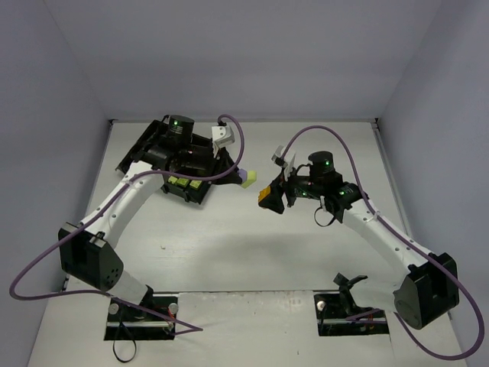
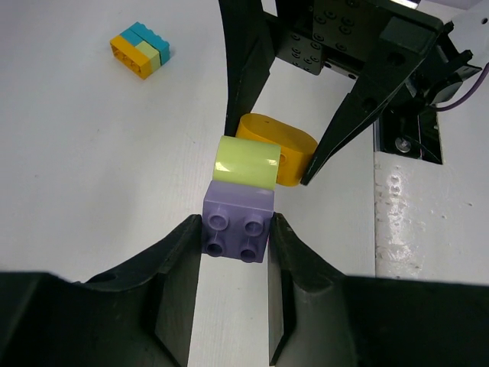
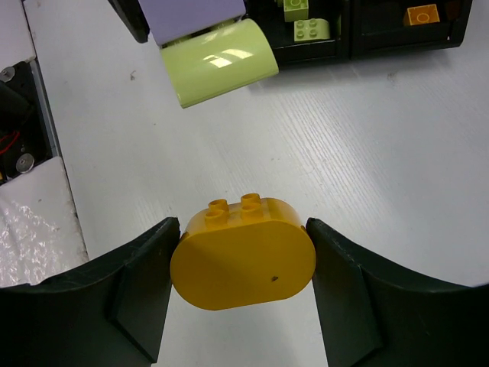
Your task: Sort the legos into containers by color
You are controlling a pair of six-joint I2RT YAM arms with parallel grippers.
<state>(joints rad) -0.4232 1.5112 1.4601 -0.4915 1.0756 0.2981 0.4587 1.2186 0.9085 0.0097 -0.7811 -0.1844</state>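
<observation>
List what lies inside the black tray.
One compartment of the tray holds yellow-green bricks; the next holds an orange brick. From above, the left arm hides the other compartments.

white tabletop carrying a tray, a small stack of bricks and two arm mounts

the white tabletop [image 1: 252, 245] is stretching between pale walls on three sides. a flat black tray [image 1: 195, 196] is sitting on it towards the far left corner, turned at an angle to the edges and partly covered from above. a small stack of bricks [image 2: 140, 50], orange, yellow-green and teal pressed together, is lying on bare white surface; its place relative to the edges is not showing. a left base plate [image 1: 122, 330] and a right base plate [image 1: 328, 327], both black, are sitting at the near edge, well apart.
</observation>
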